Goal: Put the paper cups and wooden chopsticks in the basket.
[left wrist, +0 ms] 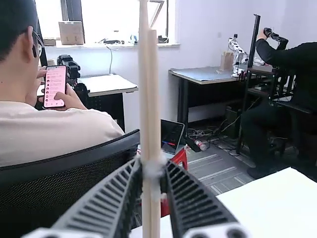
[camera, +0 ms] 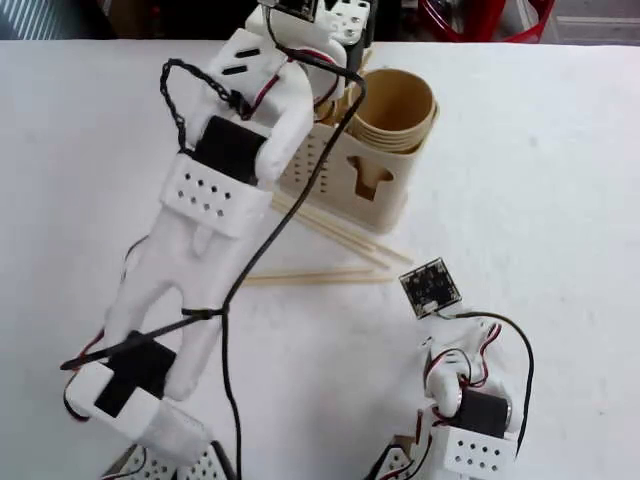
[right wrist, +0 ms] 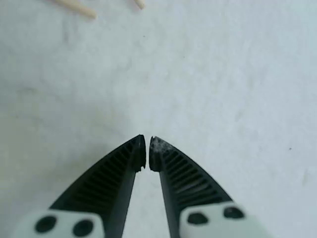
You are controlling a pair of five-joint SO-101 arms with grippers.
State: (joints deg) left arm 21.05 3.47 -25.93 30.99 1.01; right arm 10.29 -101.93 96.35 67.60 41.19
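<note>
Wooden chopsticks [left wrist: 148, 99] stand pinched in the left gripper [left wrist: 151, 166] at the basket [camera: 400, 200] of stacked paper cups [camera: 400, 105], loose chopsticks [camera: 330, 275] lie beside it, and the right gripper [right wrist: 147, 151] is closed, empty.

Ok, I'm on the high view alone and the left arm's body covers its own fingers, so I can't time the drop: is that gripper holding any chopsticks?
Observer: Yes. The left gripper is shut on a pair of chopsticks, pinched side by side between its fingers.
Operator: And the other arm's fingers?
Observer: The right gripper is shut, with nothing between its fingers.
Operator: What is under it?
Observer: Bare table; two chopstick ends lie ahead of it, well apart from its tips.
</note>
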